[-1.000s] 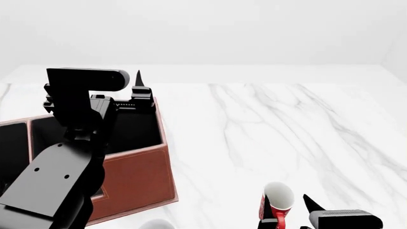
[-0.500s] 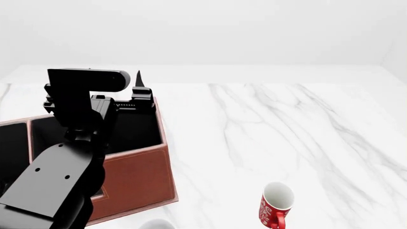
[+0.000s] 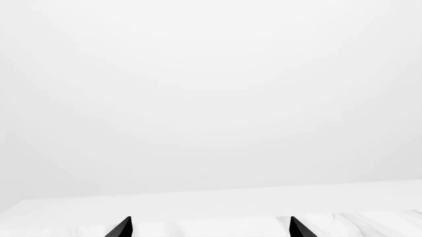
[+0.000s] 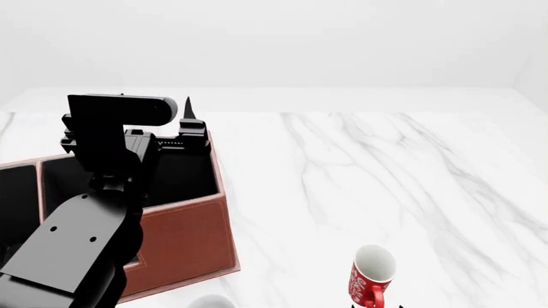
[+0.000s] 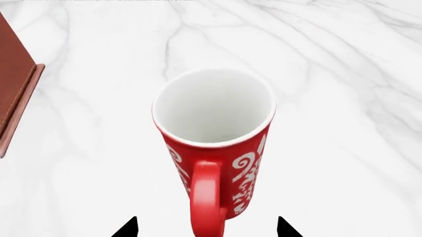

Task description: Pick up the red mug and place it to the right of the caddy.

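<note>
The red mug (image 4: 370, 282) with white swirls stands upright on the marble table, to the right of the caddy (image 4: 184, 237). In the right wrist view the mug (image 5: 218, 148) is close, its handle facing the camera. My right gripper (image 5: 207, 228) is open, its fingertips (image 5: 134, 229) on either side of the handle and apart from it. The reddish-brown caddy's corner shows in the right wrist view (image 5: 15, 94). My left gripper (image 3: 208, 228) is open and empty, raised over the caddy's back part (image 4: 184, 125).
A white mug's rim (image 4: 210, 301) peeks in at the bottom edge, near the caddy's front. The marble table (image 4: 385, 167) stretches to the far edge and a white wall. My left arm (image 4: 77, 244) covers much of the caddy.
My right gripper, beside the mug a second ago, now shows only its fingertips at the bottom edge of the head view, by the mug's handle. The mug stands free on the table. The left arm has barely moved.
</note>
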### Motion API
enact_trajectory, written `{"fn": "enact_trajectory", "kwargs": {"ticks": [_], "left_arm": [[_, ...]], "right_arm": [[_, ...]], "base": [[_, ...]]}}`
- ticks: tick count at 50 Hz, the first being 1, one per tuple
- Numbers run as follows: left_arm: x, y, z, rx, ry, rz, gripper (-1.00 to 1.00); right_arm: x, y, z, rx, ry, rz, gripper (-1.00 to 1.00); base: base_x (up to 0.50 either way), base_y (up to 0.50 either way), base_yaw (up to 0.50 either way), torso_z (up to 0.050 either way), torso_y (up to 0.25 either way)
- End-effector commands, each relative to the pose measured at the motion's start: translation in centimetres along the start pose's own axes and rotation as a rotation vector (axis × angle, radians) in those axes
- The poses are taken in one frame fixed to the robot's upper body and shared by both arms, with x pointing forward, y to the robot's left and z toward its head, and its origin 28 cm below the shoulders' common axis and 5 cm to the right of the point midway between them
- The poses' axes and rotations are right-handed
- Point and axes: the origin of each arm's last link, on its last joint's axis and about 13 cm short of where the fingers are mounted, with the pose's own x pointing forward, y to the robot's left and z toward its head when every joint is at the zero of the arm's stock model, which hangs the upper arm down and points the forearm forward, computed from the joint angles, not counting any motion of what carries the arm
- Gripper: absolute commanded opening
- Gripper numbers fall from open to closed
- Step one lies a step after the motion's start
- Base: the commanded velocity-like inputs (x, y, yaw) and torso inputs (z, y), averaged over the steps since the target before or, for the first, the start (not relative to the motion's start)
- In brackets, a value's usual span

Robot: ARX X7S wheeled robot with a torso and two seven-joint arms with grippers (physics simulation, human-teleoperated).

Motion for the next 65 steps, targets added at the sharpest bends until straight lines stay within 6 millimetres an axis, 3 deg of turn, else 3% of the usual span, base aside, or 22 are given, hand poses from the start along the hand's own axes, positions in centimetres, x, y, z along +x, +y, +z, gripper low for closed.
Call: {"fn": "enact_trajectory", "kwargs": {"ticks": [1,12,13,34,38,44,53,59,65], "left_arm": [[0.0,0.0,-0.2,0.000,0.003,0.001,1.00],[0.1,0.0,-0.3,0.001,0.006,-0.001,1.00],[0.1,0.0,-0.3,0.001,0.006,-0.001,1.00],[0.1,0.0,-0.5,0.003,0.010,0.001,1.00],[0.1,-0.1,-0.5,0.003,0.010,-0.001,1.00],[0.2,0.1,-0.5,0.002,0.010,0.005,1.00],[0.3,0.0,-0.5,0.004,0.009,0.003,1.00],[0.4,-0.1,-0.5,0.004,0.010,0.002,1.00],[0.6,-0.1,-0.7,0.003,0.014,0.002,1.00]], "right_arm": [[1.4,-0.2,0.2,0.014,0.008,0.011,1.00],[1.9,-0.3,-0.1,0.027,0.026,0.013,1.00],[1.9,-0.3,-0.1,0.029,0.025,0.014,-1.00],[1.8,-0.5,0.4,0.008,-0.002,0.001,-1.00],[2.3,-0.9,2.1,-0.072,-0.053,0.014,-1.00],[3.5,-1.9,6.3,-0.164,-0.129,0.047,-1.00],[5.2,-1.7,10.8,-0.224,-0.181,0.173,-1.00],[7.9,-0.8,12.0,-0.290,-0.159,0.334,-1.00],[10.9,0.5,11.9,-0.288,-0.122,0.508,-1.00]], "base": [[0.00,0.00,0.00,0.000,0.000],[0.00,0.00,0.00,0.000,0.000],[0.00,0.00,0.00,0.000,0.000],[0.00,0.00,0.00,0.000,0.000],[0.00,0.00,0.00,0.000,0.000],[0.00,0.00,0.00,0.000,0.000],[0.00,0.00,0.00,0.000,0.000],[0.00,0.00,0.00,0.000,0.000],[0.00,0.00,0.00,0.000,0.002]]}}
